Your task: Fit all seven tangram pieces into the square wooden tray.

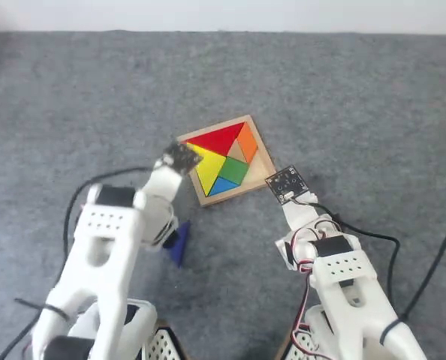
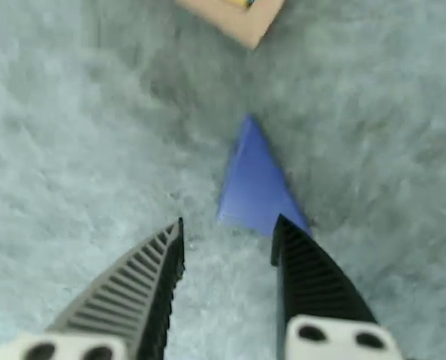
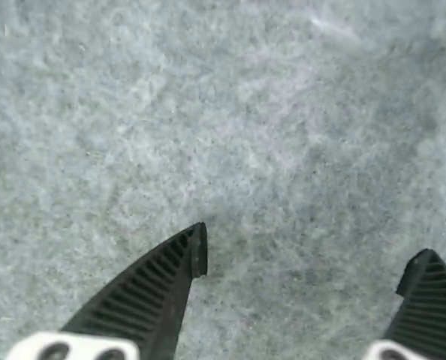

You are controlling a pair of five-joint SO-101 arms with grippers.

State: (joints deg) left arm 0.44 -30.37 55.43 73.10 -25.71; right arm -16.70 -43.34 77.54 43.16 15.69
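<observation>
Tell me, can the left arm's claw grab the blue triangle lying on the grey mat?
Probably yes. The left claw is open, and the blue triangle lies flat on the grey mat just ahead of it, with nothing between them.

L jaws (image 2: 227, 229): loose triangle piece (image 2: 257, 184) lies on the mat (image 2: 73, 135) right ahead of me, wide end by one fingertip, point facing away. Corner of the tray (image 2: 242, 22) is farther ahead, past that point, apart from it. R jaws (image 3: 313, 259): mat under and btwn my tips. The other pieces (image 1: 221, 140) sit in the tray, which lies ahead, btwn L and R jaws.
</observation>
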